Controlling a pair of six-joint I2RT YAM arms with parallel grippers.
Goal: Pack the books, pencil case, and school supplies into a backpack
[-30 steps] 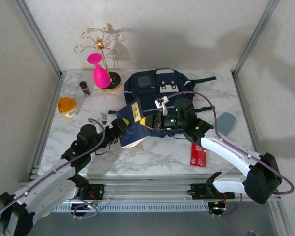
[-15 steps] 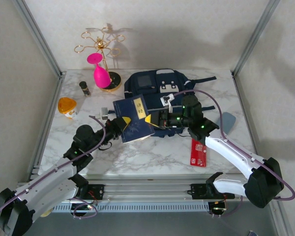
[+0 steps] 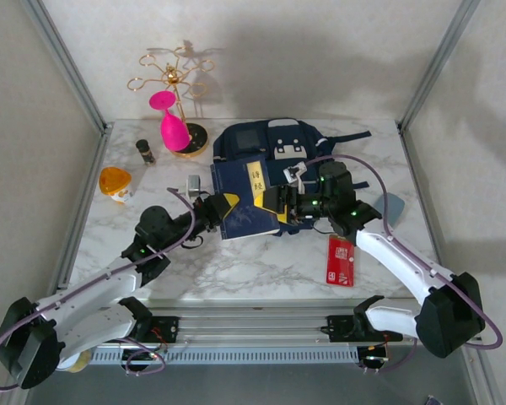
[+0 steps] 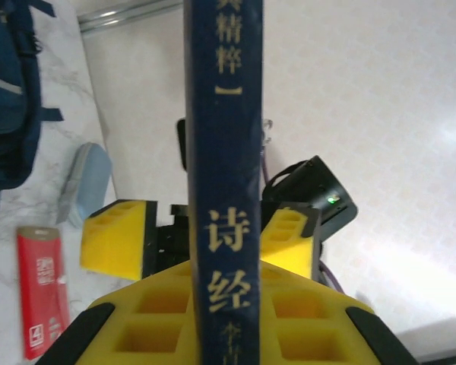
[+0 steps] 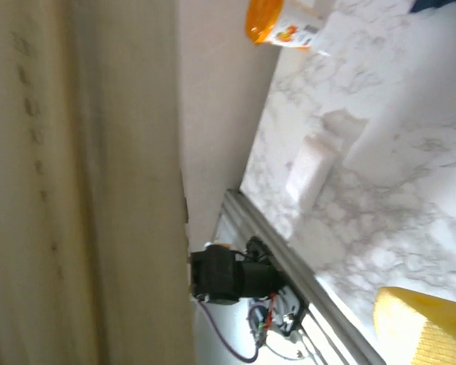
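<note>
At the left of the bench (image 3: 261,261) an orange tub (image 3: 115,183) sits out of the way. The left pincer (image 3: 219,207) is pinching the navy blue paperback (image 3: 240,201), holding it off the bench just in front of the backpack (image 3: 266,139). In the left wrist view the spine stands upright between its yellow fingers (image 4: 167,315). The right pincer (image 3: 274,202) meets the book from the other side. Its jaws are spread and straddle the far edge, with a gap showing on one side, so it looks not yet clamped.

The book is likely light, but thin and floppy, and its smooth cover may slide. It is best gripped close to the spine, where it is stiffest, with the free corner supported so it does not droop as it goes in. Whether the backpack's mouth is open cannot be told from here.

Further right the red packet (image 3: 340,260) lies flat near the front edge, and the grey-blue pencil case (image 3: 390,211) lies beyond it, both well apart from the backpack
</note>
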